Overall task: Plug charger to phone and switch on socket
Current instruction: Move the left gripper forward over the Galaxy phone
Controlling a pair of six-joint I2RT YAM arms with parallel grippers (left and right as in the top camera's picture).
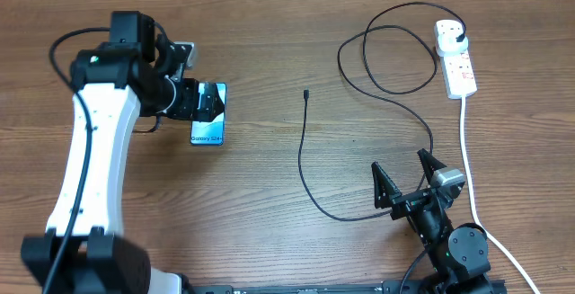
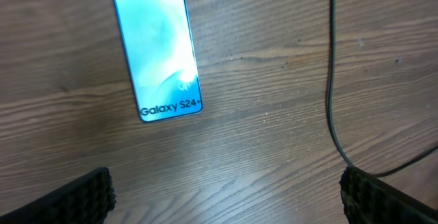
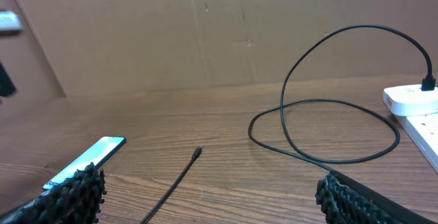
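Note:
The phone (image 1: 208, 119) lies flat on the wood table, screen lit with "Galaxy S24+"; it also shows in the left wrist view (image 2: 161, 53) and the right wrist view (image 3: 85, 161). My left gripper (image 1: 196, 98) hovers at the phone's left edge, open and empty (image 2: 226, 200). The charger cable (image 1: 303, 159) runs from its free tip (image 1: 306, 93) in a curve past my right gripper and loops to its black plug (image 1: 460, 37), seated in the socket (image 1: 458, 65). My right gripper (image 1: 404, 179) is open and empty (image 3: 209, 196), with the tip (image 3: 197, 153) ahead of it.
The socket's thick white cord (image 1: 469, 159) runs down the right side past the right arm. A brown cardboard wall (image 3: 205, 32) stands along the table's far edge. The cable loop (image 3: 321, 107) lies next to the socket (image 3: 419, 111).

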